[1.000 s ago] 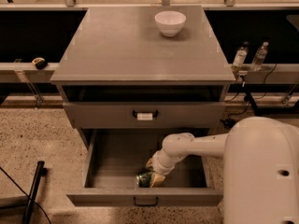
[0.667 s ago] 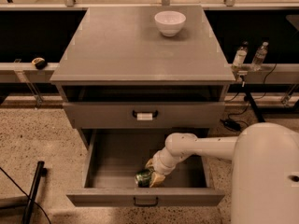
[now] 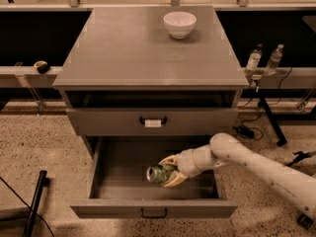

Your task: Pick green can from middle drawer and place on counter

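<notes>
Hand (image 3: 167, 172) clamped around the green can (image 3: 155, 174), tipped sideways, inside the open middle drawer (image 3: 113, 208)

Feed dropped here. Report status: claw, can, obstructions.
Claw in open middle drawer, shut on green can. Can on its side. Counter holds white bowl, right of centre.

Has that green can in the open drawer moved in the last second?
Yes. The green can, clamped in the gripper, now shows higher, farther from the front edge of the middle drawer than before.
</notes>
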Controlling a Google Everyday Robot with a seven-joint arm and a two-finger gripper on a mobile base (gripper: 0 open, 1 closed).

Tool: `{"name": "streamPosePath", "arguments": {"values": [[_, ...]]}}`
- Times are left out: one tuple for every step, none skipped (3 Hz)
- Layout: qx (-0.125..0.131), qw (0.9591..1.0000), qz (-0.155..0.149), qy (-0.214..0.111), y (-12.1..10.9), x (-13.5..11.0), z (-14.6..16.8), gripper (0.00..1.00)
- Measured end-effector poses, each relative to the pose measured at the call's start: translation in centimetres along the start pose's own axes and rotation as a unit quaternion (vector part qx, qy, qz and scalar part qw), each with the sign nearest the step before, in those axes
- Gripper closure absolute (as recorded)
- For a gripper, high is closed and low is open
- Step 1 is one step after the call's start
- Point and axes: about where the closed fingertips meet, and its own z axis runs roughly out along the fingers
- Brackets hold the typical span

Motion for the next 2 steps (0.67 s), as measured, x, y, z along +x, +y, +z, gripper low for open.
{"name": "streamPosePath", "arguments": {"values": [[0.050,0.9974,-0.009,-0.050,0.1,-3.2,-7.5,1.00],[0.062,0.9976,-0.023,-0.021,-0.7,-5.4,-13.7,1.00]]}}
